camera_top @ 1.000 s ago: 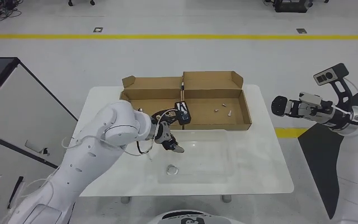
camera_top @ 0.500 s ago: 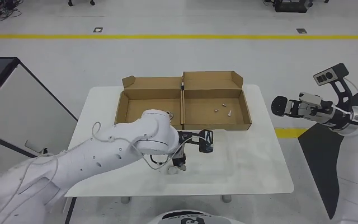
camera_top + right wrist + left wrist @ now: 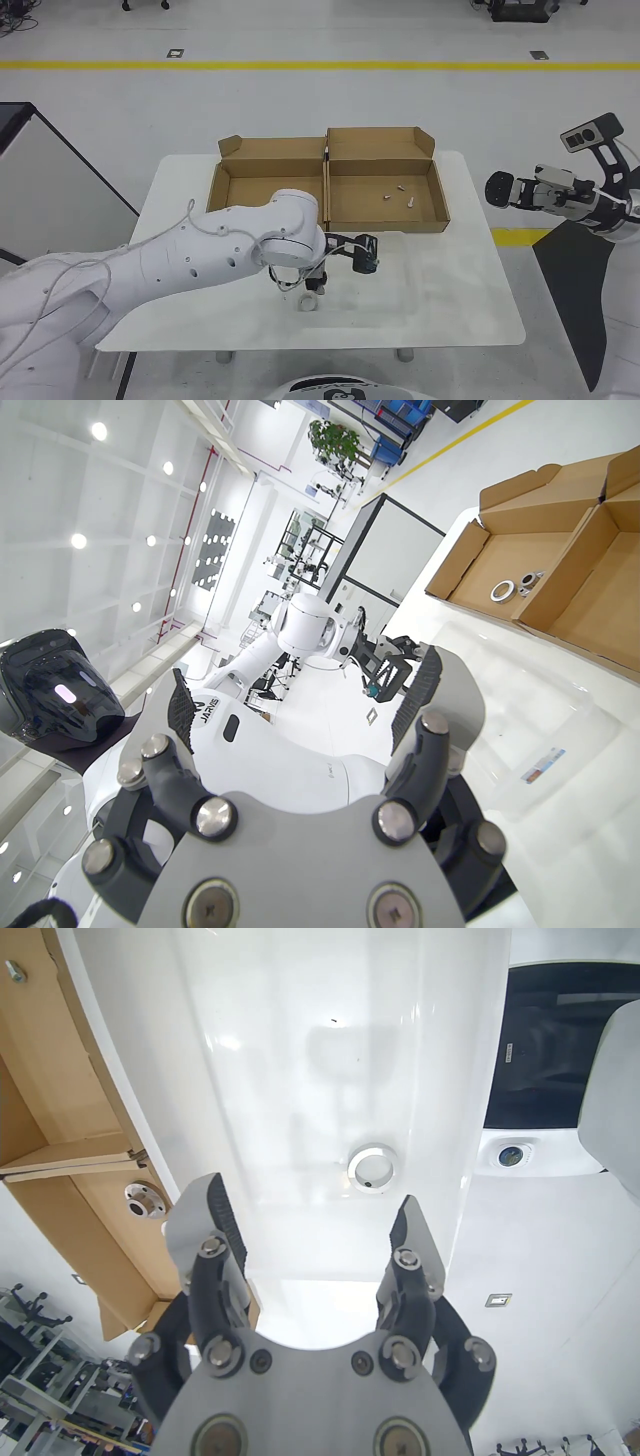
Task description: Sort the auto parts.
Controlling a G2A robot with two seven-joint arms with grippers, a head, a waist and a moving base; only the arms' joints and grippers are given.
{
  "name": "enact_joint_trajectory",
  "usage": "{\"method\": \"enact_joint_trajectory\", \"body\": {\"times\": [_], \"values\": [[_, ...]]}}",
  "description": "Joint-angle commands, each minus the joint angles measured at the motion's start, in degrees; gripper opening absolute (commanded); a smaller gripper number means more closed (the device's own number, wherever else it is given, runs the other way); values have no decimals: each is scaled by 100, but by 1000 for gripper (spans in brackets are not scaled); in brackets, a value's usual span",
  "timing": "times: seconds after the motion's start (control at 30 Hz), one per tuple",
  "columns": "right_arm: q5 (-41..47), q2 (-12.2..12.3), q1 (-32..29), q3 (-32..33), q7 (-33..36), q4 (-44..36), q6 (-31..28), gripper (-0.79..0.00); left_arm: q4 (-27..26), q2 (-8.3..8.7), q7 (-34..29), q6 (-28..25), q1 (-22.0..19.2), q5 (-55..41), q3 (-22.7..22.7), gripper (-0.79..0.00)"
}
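A silver ring [image 3: 372, 1167] lies in a clear plastic tray [image 3: 280, 1053] on the white table [image 3: 460, 290]. My left gripper [image 3: 312, 1208] hangs open just above and short of the ring, with nothing between its fingers; from above it [image 3: 313, 287] sits just to the box side of the ring [image 3: 308, 300]. In the cardboard box [image 3: 330, 185], the left compartment holds a flanged hub [image 3: 145, 1198] and another ring [image 3: 502, 591]. The right compartment holds small bolts [image 3: 405, 195]. My right gripper [image 3: 305, 685] is open and empty, off the table's right side [image 3: 497, 187].
The box stands along the table's far edge, its dividing wall [image 3: 70, 1158] close to my left gripper. The clear tray [image 3: 550, 710] covers the table's middle. A dark-framed cabinet [image 3: 50, 200] stands to the left of the table.
My left arm has swung away from the box toward the table's front and come down near the ring in the tray. The right arm has not moved.
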Motion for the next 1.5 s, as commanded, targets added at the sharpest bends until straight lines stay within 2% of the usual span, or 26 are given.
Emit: {"method": "enact_joint_trajectory", "body": {"times": [0.0,0.07,0.2,0.53,0.6,1.03,1.23,1.47], "values": [[0,0,0,0,0,0,0,0,30,-40,-26,26,100,88,-4,-259],[0,0,0,0,0,0,0,0,61,-77,-60,59,209,186,-4,-296],[0,0,0,0,0,0,0,0,123,-141,-159,158,397,365,-4,-262],[0,0,0,0,0,0,0,0,302,-303,-348,345,765,616,-4,-296],[0,0,0,0,0,0,0,0,376,-350,-366,362,824,685,-4,-339],[0,0,0,0,0,0,0,0,800,-610,-484,478,1089,960,-4,-366],[0,0,0,0,0,0,0,0,846,-657,-512,505,1076,928,-4,-382],[0,0,0,0,0,0,0,0,892,-629,-549,543,1060,925,-4,-394]]}}
